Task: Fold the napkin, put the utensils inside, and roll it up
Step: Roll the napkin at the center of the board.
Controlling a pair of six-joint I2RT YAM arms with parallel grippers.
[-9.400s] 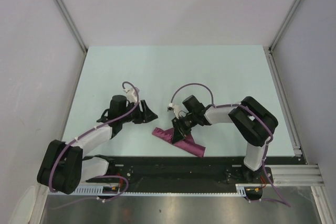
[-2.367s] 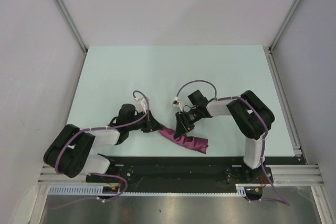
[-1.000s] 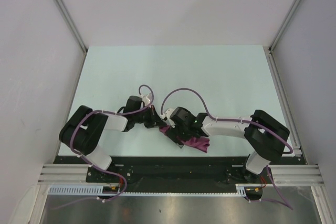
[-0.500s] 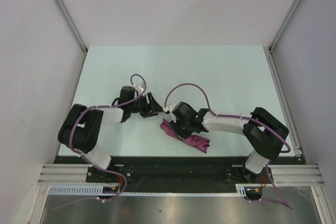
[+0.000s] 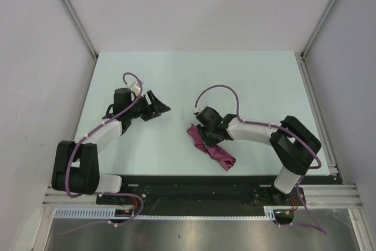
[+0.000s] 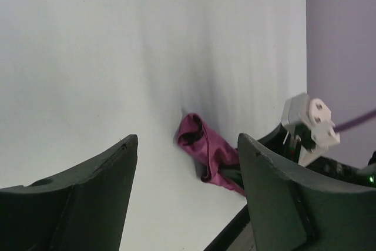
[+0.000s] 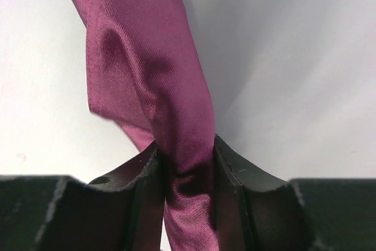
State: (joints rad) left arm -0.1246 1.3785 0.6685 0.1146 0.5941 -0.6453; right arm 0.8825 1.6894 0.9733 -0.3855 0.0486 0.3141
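Wide free run over far half of table, from back wall down to both grippers. Open lane on bare surface between left gripper and right gripper, well apart. Left jaws spread, nothing between them.

Blocked centre-right: bunched napkin running diagonally toward near edge, right gripper clamped on its middle, right arm stretched low beside it. Near-left strip barred by left arm.

Hemmed in by left wall, right wall and slanted frame post. Near edge closed by black base rail.
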